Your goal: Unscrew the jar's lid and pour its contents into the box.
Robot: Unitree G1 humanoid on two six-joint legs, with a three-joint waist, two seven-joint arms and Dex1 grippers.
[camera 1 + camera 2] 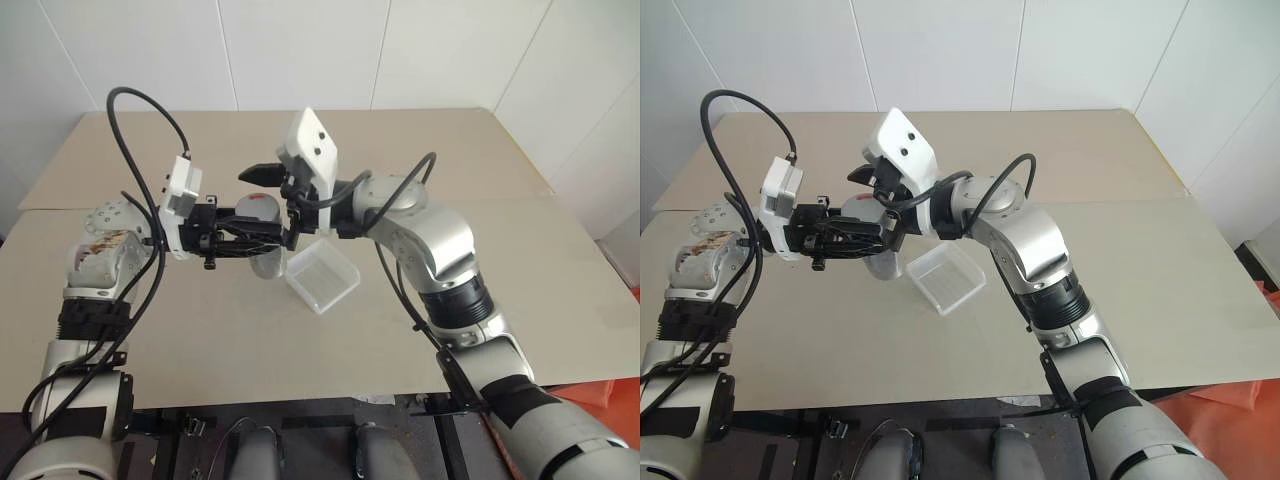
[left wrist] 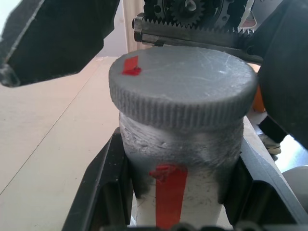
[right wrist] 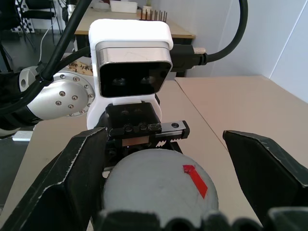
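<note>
My left gripper (image 2: 178,185) is shut on the jar (image 2: 192,144), a clear cylinder with a red streak down its side, held upright above the table. The grey ribbed lid (image 2: 183,82) with a small red mark sits on top of it. My right gripper (image 3: 163,137) is open, with one black finger (image 3: 82,168) on each side of the lid, apart from its rim. In the left eye view the jar (image 1: 266,258) hangs just left of the box (image 1: 322,277), a clear shallow square tray lying on the table. I cannot make out the contents through the jar's wall.
The beige table (image 1: 500,250) stretches wide around the box, with a seam across its middle. Black cables (image 1: 130,150) loop above my left arm and another one arches over my right arm. White walls stand behind the table's far edge.
</note>
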